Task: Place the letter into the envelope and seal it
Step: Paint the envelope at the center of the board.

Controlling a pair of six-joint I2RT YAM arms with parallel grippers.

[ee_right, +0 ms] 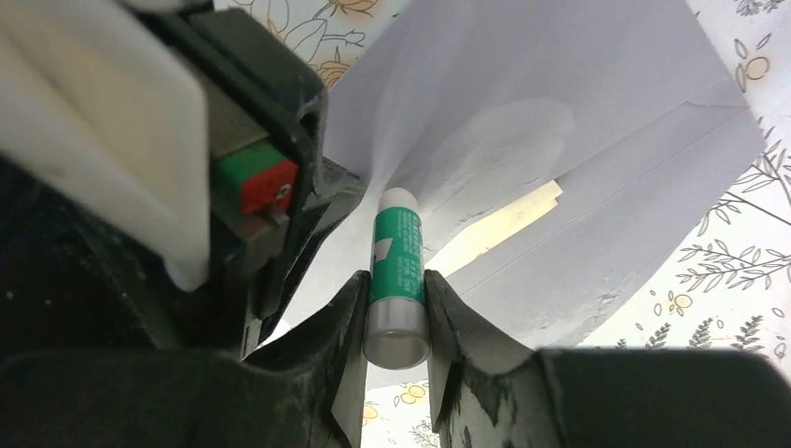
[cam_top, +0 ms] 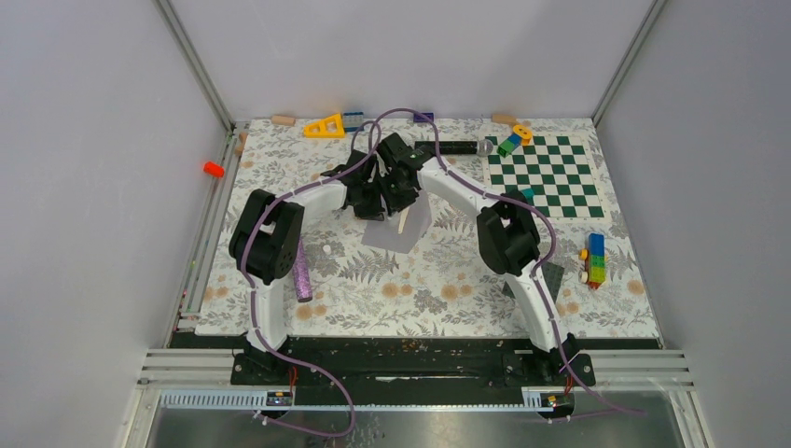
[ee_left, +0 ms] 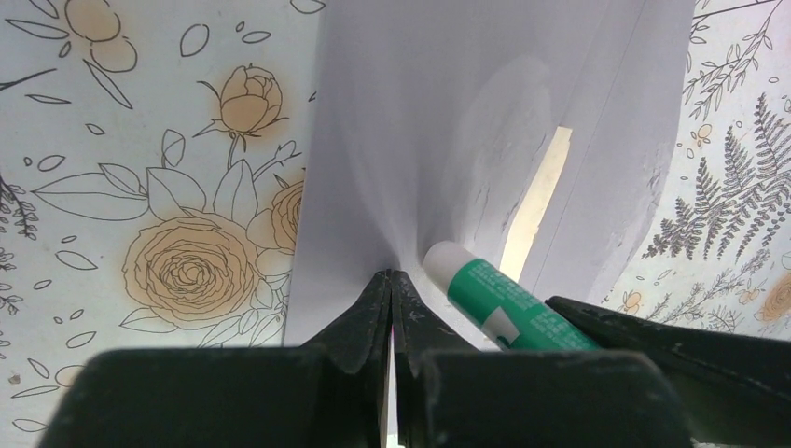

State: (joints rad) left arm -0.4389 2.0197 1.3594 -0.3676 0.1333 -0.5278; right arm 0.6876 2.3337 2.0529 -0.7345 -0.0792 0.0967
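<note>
Your left gripper [ee_left: 392,278] pinches the envelope [ee_left: 420,112] by its front panel. Your right gripper [ee_right: 396,291] clamps a green glue stick [ee_right: 398,250], tip near the flap; the letter [ee_right: 499,224] shows inside.

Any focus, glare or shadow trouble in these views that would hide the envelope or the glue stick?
Top external: even soft light, no glare, sharp, but the arms cover much of the envelope. Left wrist: the left gripper is slightly soft up close; envelope and floral mat are crisp. Right wrist: the glue stick in the right gripper is sharp; the white casing is blurred and washed out.
</note>
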